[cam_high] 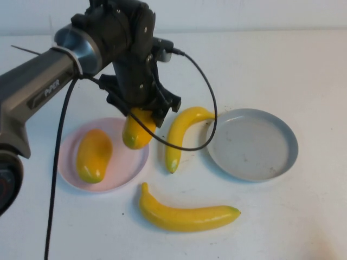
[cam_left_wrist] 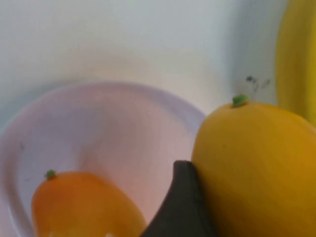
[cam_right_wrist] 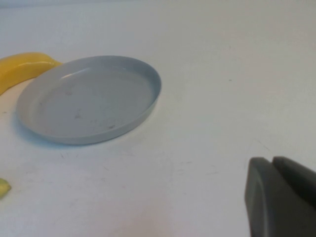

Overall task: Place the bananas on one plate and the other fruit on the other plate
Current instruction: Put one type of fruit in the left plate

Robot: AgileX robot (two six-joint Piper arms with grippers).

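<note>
The left arm reaches in from the robot's left across the white desk, its wrist bent steeply down so the left hand points at the right edge of the pink plate. The hand is closed on a mango, which hangs nose-down over that rim; whether it touches the plate is hard to tell from above. In the left wrist view one dark finger presses against the mango's side, with the plate just behind it. A black cable loops from the wrist out over the desk. Pale lettering runs along the arm's grey link, too blurred to read surely.

A second mango lies on the pink plate, on its left half. The grey plate sits well to the right and holds nothing. A small banana lies between the two plates, its upper end touching the grey plate's rim. A large banana lies on the desk nearer the robot, apart from both plates.

The right hand shows only in its own wrist view, low over bare desk near the grey plate; it is closed on nothing.
</note>
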